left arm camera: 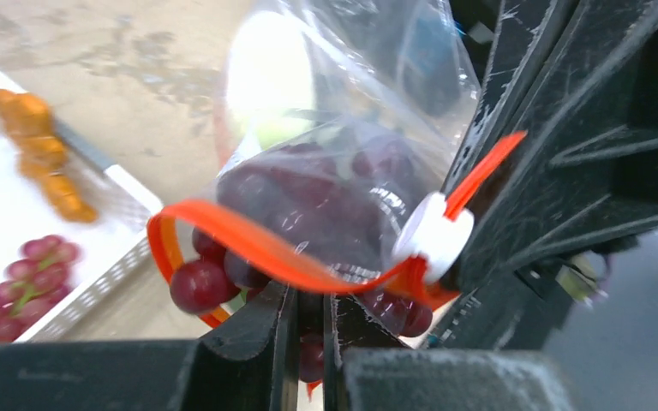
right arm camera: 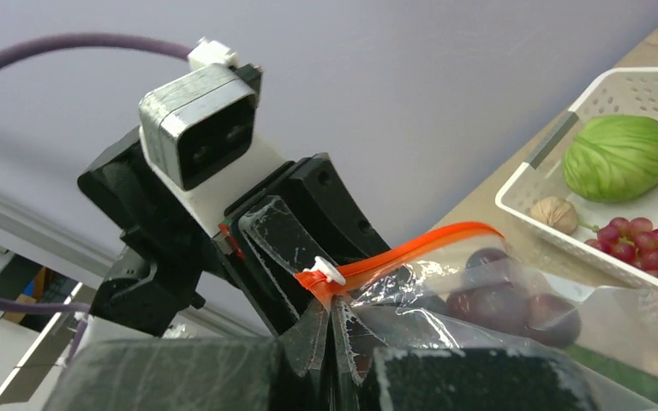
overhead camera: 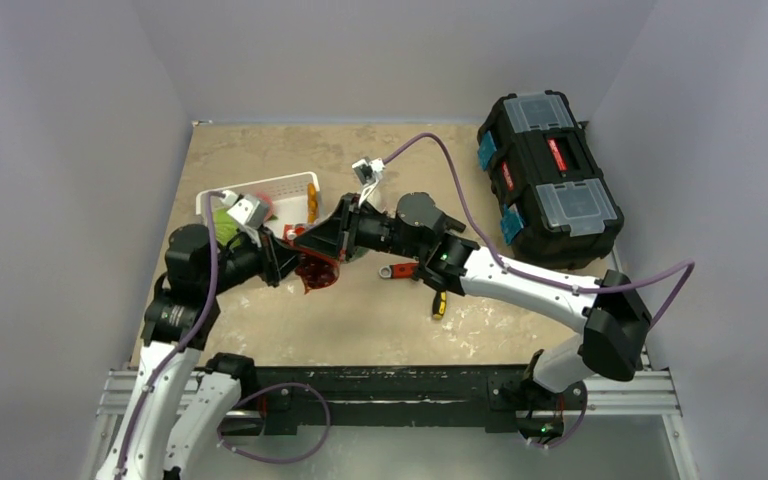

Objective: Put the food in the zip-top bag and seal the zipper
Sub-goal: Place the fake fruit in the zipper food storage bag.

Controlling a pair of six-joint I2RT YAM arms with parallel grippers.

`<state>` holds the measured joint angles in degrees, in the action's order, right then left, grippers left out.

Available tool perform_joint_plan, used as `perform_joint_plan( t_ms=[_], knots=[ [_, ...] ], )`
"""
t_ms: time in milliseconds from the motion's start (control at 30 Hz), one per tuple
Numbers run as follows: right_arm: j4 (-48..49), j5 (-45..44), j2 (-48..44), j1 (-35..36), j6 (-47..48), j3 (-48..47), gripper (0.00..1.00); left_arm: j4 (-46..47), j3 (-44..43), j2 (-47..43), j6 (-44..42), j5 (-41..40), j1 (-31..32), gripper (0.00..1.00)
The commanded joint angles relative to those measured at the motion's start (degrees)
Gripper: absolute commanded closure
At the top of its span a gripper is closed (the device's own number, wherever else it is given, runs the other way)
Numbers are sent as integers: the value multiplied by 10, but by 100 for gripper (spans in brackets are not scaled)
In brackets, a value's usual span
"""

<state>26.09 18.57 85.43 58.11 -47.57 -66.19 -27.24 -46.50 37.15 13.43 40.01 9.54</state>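
**A:** Where is the bag (left arm camera: 343,128) sitting?

**B:** It's hanging over the worktop (overhead camera: 360,320), just beside the basket (overhead camera: 290,182), with grapes (left arm camera: 308,197) inside.

**A:** And the zipper (left arm camera: 266,248)?

**B:** It's running from arm to arm and gaping at the left end. The white slider (left arm camera: 433,233) is lying at the right gripper (right arm camera: 330,334), which is clamping the bag's mouth just under it. The left gripper (left arm camera: 308,342) is pinching the bag further along. I'm judging the right arm nearer for the pull.

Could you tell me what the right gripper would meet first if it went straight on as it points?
Shut on the zipper of the zip-top bag, the right gripper faces the left gripper beyond; it would probably hit that first, though depth is unclear.
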Motion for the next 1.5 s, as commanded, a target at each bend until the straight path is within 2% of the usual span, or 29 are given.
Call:
perform_joint_plan(
  t_ms=[0,67,233,367,400,433,533,600,733,867,1033,1167,1333,1467],
  knots=[
    [-9,2,-33,17,-16,-1,100,64,37,-68,23,-134,0,100],
    [-22,-4,-32,18,-15,-8,100,80,54,-88,16,-84,0,100],
    [-31,1,-16,15,-16,-19,100,111,40,-104,-26,134,2,100],
    [-21,31,14,23,-28,-36,100,124,12,-69,-29,259,3,100],
    [-18,37,16,25,-28,-37,100,102,0,-57,-41,250,3,100],
    [-17,41,16,29,-26,-37,100,73,-12,-49,-54,203,3,100],
    [-22,40,0,39,-13,-22,100,12,-23,-36,-57,4,3,100],
    [-20,40,-9,39,-21,-9,100,-12,-24,-32,-40,-73,3,100],
    [14,68,-18,38,-64,7,100,25,27,-57,3,-145,3,100],
    [41,74,-16,38,-91,2,100,79,63,-75,34,-141,3,100],
    [70,73,-11,31,-129,16,100,49,44,-56,41,-188,3,100],
    [78,64,-10,22,-142,32,100,14,31,-36,58,-195,3,83],
    [79,46,-19,1,-156,60,100,-20,27,-55,71,-191,3,48],
    [77,22,-33,-18,-171,85,100,-52,23,-87,90,-188,3,34]
  ],
)
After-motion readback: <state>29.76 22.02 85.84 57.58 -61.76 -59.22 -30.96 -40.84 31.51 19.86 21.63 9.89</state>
